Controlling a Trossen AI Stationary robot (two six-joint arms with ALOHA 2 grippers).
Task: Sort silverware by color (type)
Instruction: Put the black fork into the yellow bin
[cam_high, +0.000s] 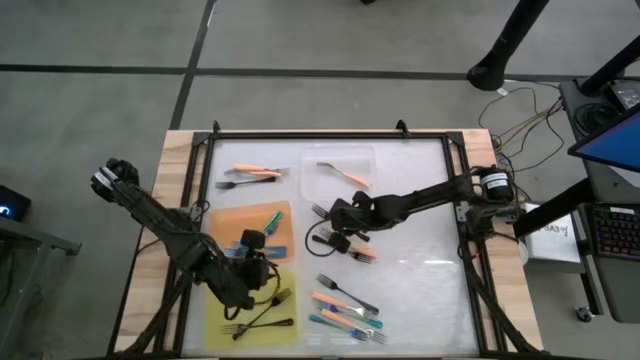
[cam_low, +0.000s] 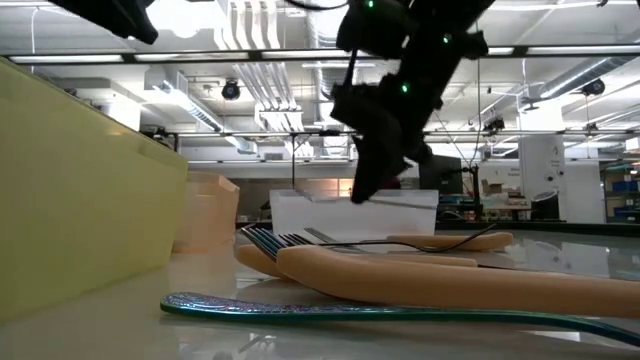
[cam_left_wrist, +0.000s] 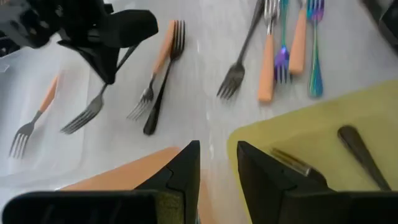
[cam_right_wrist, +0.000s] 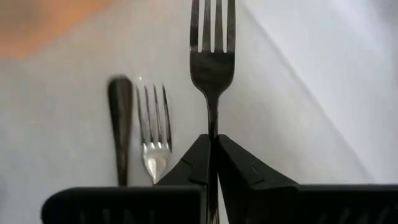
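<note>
My right gripper (cam_high: 335, 213) is over the table's middle, beside the clear tray (cam_high: 340, 160), and is shut on a dark fork (cam_right_wrist: 212, 50). This fork's tines (cam_high: 320, 210) point toward the table's left. My left gripper (cam_high: 262, 262) hovers open and empty (cam_left_wrist: 217, 168) over the border of the orange mat (cam_high: 235, 225) and the yellow mat (cam_high: 222, 305). Black forks (cam_high: 262, 312) lie on the yellow mat and teal forks (cam_high: 272, 220) on the orange mat. An orange-handled fork and a black fork (cam_high: 348, 248) lie under my right gripper. My right gripper pinches the dark fork's thin neck (cam_right_wrist: 212, 127), just behind the tines, between its two shut fingers, which point down across the fork. The handle sticks out past the fingers. In the left wrist view the fork (cam_left_wrist: 87, 112) slants down from the gripper. I cannot tell whether its tines touch the table.
Orange-handled forks (cam_high: 250, 173) lie at the far left, and another (cam_high: 345, 176) lies in the clear tray. A mixed group of orange, teal and dark forks (cam_high: 345, 305) lies near the front edge. A black frame (cam_high: 330, 134) rims the table.
</note>
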